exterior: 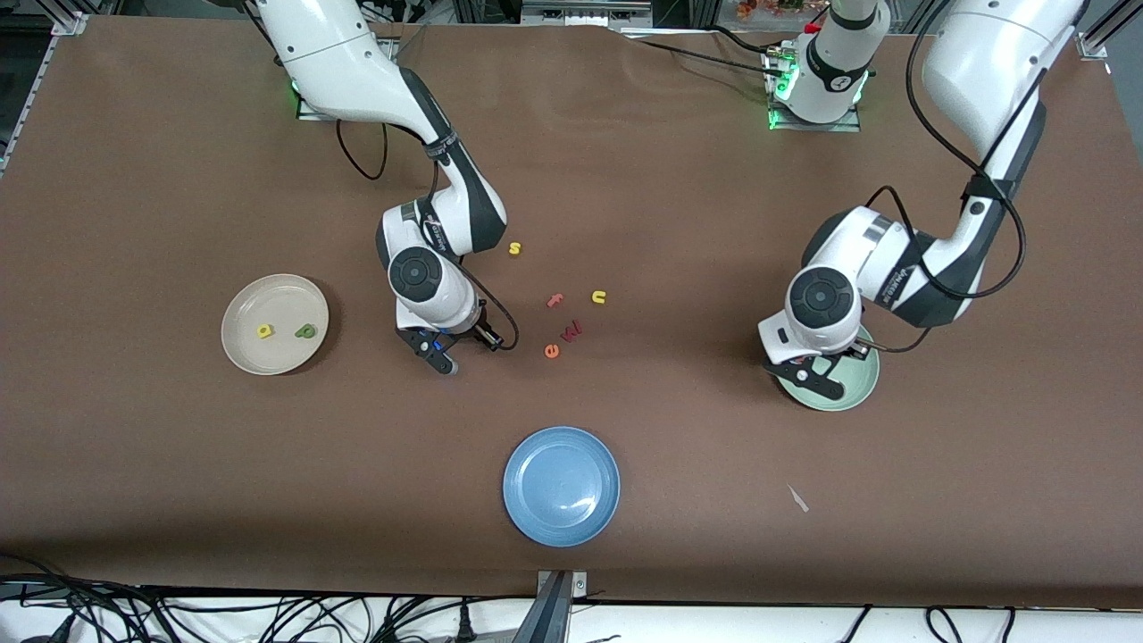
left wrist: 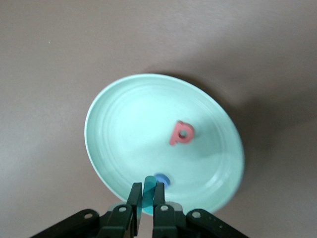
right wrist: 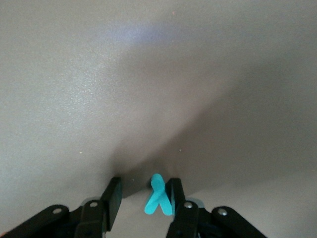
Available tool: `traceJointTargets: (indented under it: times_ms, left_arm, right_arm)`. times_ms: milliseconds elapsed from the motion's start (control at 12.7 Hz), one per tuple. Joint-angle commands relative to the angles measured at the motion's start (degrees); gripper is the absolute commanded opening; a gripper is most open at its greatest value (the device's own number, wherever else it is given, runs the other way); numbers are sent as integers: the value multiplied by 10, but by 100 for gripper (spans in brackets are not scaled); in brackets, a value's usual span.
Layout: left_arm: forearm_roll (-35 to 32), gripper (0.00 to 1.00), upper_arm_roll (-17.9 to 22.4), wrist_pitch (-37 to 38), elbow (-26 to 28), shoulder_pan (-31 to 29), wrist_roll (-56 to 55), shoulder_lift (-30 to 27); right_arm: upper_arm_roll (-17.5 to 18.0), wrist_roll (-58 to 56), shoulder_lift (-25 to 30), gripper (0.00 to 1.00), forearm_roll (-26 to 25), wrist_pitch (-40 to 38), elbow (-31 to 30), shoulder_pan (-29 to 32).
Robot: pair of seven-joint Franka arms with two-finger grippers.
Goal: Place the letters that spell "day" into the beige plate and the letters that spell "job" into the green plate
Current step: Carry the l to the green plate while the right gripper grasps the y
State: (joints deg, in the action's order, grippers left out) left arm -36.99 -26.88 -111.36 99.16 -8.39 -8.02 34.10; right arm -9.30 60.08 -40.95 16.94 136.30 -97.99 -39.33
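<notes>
The left gripper (left wrist: 146,192) hangs over the green plate (left wrist: 124,129). Its fingers are pinched tight on the teal "j" (left wrist: 147,196). The right gripper (right wrist: 143,196) is low over the bare table (exterior: 625,179), between the beige plate (exterior: 246,344) and the loose letters. Its fingers are partly open, with the teal "y" (right wrist: 158,201) between them, touching one finger; I cannot tell if it is gripped.

The blue plate (exterior: 562,485) sits nearest the front camera. On the green plate lie the red-pink "b" (left wrist: 181,133) and the blue "o" (left wrist: 161,179). On the beige plate lie the yellow "a" (exterior: 264,331) and the dark green "d" (exterior: 306,331), side by side. On the table lie a yellow "s" (exterior: 514,248), yellow "u" (exterior: 599,296), pink "f" (exterior: 554,301), red "w" (exterior: 571,330) and orange "e" (exterior: 552,351).
</notes>
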Motion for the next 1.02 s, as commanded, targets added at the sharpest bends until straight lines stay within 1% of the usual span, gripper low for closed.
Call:
traceJointTargets:
  times_ms: [0,79,236,393,471,550,628,785,864,942]
  left_arm:
    - [-15,0,-7,-50,-12,-50,50,40]
    - [-15,0,-7,-65,-11,-64,62,47]
    - [-13,0,-7,-69,-12,-69,75,54]
    - [-5,0,-7,-81,-11,-70,75,68]
    - [-5,4,-7,-81,-11,-72,75,74]
    - [-5,41,-8,-81,-12,-73,76,73]
    - [-5,99,-8,-80,-11,-75,76,71]
    - [-3,100,-14,-76,-12,-83,77,63]
    - [14,100,-16,-75,-13,-83,76,49]
    - [46,100,-18,-72,-13,-82,76,34]
  right_arm:
    - [-1,-1,1,45,13,-5,-1,-4]
    - [0,-1,1,42,13,-5,-2,-4]
    - [0,-2,1,31,13,-6,-2,-4]
    - [-1,-2,1,26,13,-7,-1,-3]
    - [-1,-4,2,22,13,-7,-1,-3]
    - [-1,-3,2,21,13,-8,-1,-3]
    - [-1,-4,2,19,13,-8,0,-3]
    - [-1,-8,3,16,13,-8,2,0]
    - [-1,-8,3,15,13,-8,3,0]
    - [-1,-8,3,15,13,-8,3,0]
